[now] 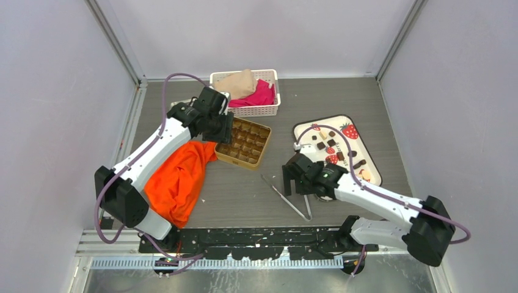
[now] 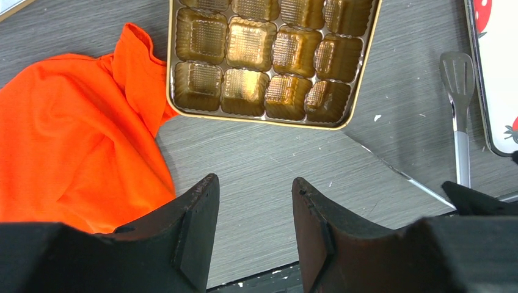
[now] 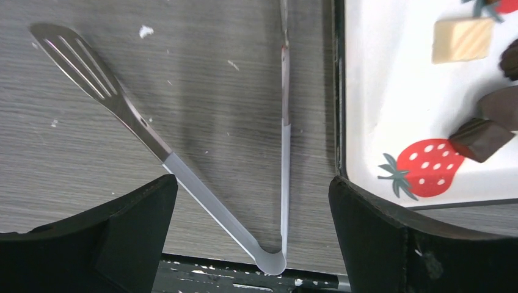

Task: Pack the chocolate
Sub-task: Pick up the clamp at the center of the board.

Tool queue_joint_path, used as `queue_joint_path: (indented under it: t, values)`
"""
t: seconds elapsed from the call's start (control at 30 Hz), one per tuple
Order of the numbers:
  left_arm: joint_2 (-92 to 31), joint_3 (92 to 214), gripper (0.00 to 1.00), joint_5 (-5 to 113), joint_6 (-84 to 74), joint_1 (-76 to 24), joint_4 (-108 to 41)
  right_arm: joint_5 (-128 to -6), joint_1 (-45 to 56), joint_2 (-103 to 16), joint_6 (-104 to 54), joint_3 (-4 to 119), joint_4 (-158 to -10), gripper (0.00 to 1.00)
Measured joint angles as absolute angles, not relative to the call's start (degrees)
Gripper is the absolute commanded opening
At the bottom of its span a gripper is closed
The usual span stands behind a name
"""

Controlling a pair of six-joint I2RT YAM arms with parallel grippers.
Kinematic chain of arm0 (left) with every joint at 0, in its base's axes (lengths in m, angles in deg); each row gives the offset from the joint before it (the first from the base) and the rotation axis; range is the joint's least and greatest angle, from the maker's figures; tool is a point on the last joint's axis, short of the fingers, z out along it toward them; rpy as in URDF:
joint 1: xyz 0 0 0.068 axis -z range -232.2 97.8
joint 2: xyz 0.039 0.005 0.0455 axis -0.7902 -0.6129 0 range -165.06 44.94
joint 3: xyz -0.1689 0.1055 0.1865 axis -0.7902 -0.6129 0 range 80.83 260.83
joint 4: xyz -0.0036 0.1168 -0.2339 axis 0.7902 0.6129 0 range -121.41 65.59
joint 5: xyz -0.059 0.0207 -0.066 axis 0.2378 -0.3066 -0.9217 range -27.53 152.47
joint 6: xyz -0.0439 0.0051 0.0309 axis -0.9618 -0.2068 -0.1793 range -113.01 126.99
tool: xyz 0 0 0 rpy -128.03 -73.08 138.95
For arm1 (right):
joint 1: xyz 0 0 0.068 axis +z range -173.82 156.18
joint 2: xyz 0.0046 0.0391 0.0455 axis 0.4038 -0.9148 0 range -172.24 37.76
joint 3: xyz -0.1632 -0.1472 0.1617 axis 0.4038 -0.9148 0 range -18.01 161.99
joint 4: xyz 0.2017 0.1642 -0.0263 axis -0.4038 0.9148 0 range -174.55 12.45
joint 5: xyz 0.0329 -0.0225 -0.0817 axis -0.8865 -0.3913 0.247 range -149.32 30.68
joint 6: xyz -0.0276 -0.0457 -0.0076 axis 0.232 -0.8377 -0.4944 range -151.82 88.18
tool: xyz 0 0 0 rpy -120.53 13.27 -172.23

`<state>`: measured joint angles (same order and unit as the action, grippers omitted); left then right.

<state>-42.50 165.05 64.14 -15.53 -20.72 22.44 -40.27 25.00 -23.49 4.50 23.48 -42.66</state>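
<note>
The chocolate [image 1: 321, 146] is found lying loose on a strawberry-printed tray [image 1: 366, 149], well to the right of the gold tin [image 1: 244, 141]. Dark pieces and at least one cream piece are noted. Every compartment of the tin that can be seen is empty, so packing is judged not yet begun.

A pair of tongs [image 1: 287, 196] is laid flat on the tabletop [image 1: 244, 195], to the right of the tin and nearer the arms, hinge end toward them.

The right gripper [image 1: 292, 185] is held over the tongs with its jaws spread wide to either side of the two handles, gripping nothing. This is judged a set-up for taking them up as the lifting tool.

The left gripper [image 2: 253, 189] is held at the tin's left edge, jaws partly apart and empty, perhaps to steady it.

An orange cloth [image 1: 180, 177] is noted left of the tin.
</note>
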Motion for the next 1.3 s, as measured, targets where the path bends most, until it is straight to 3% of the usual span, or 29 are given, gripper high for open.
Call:
queue_joint_path:
  t: [0.13,0.67,0.93,1.3]
  values:
    - [-42.6,165.2,0.48,63.9,-16.2,-20.7,22.4,-40.1,27.0,-27.6,7.0,23.1,-43.2,1.00]
    - [-42.6,165.2,0.47,63.6,-16.9,-20.7,22.2,-47.0,27.6,-23.3,7.6,15.7,-49.5,1.00]
    - [-42.6,165.2,0.47,63.3,-17.1,-20.7,22.1,-49.5,27.9,-32.0,6.2,16.8,-50.5,1.00]
    - [-42.6,165.2,0.47,63.2,-17.1,-20.7,22.0,-42.7,33.0,-43.0,4.3,25.2,-49.1,1.00]
